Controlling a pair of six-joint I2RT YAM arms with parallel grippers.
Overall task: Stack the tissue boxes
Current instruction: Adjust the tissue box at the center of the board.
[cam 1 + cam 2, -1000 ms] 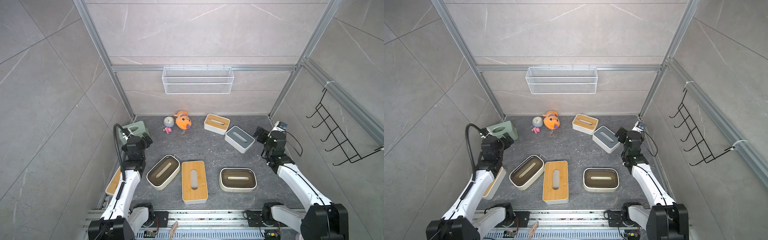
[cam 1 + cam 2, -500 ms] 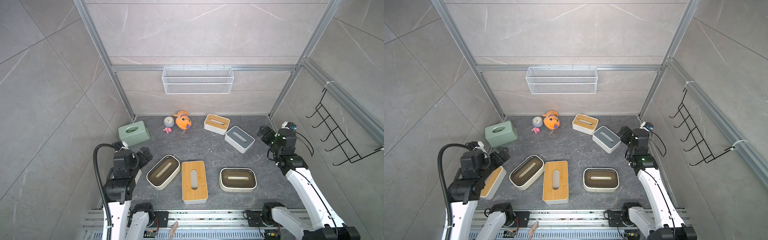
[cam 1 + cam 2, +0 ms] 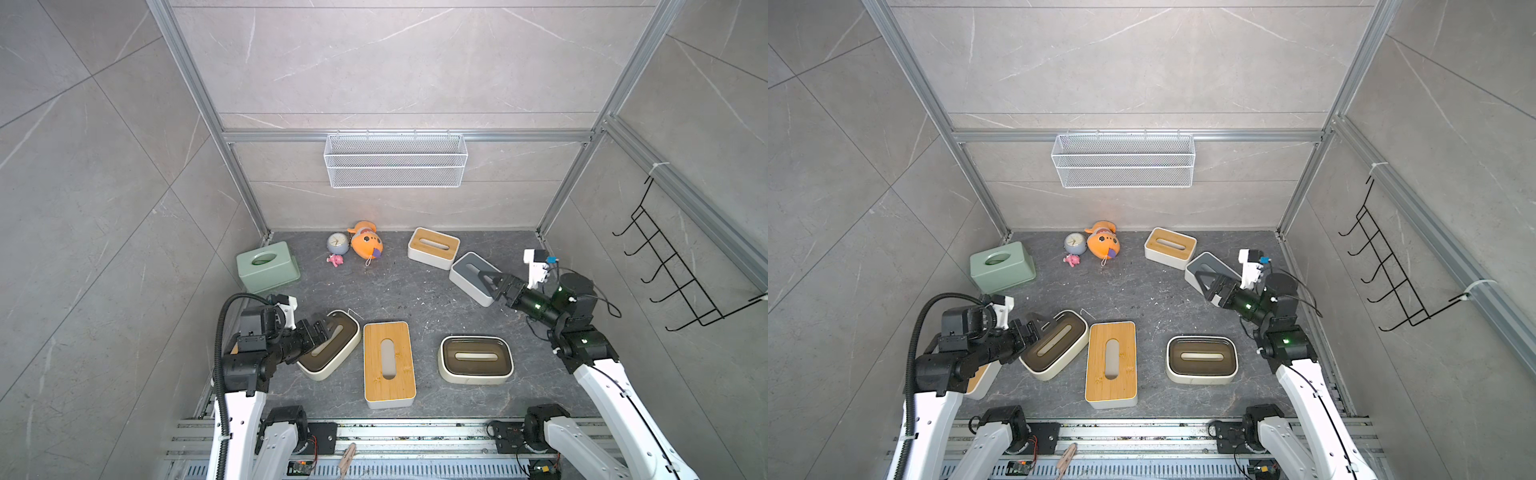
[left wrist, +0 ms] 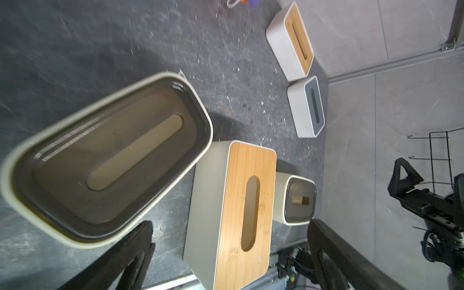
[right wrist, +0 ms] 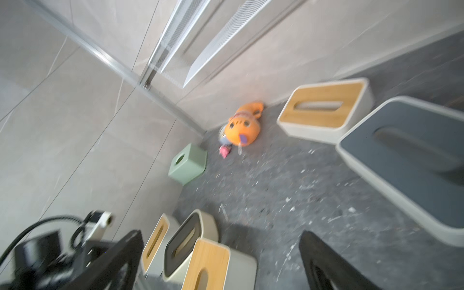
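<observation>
Nothing's stacked yet: all seven boxes are sitting singly on the dark grey stone counter [image 3: 399,291]. Nearest, the long white box with the bamboo lid [image 3: 388,363] is lying centre. A rounded cream box with a dark-brown lid [image 3: 476,359] is sitting to its right, and another white bamboo-lidded box [image 3: 978,380] is hiding under the left arm.

What's just changed is that both arms have been swinging in from the sides while the boxes are staying put. The left end effector [image 3: 325,328] is hovering spread open and empty over the near-left end of the second rounded cream box [image 3: 332,353].

Further back, the right end effector [image 3: 487,281] is hanging wide open and empty over the white box with the grey lid [image 3: 469,264]. At the far side, the small bamboo-lidded box [image 3: 433,245] and the mint green box [image 3: 268,266] are sitting untouched. I'm guessing both arms are lining up first picks.
</observation>
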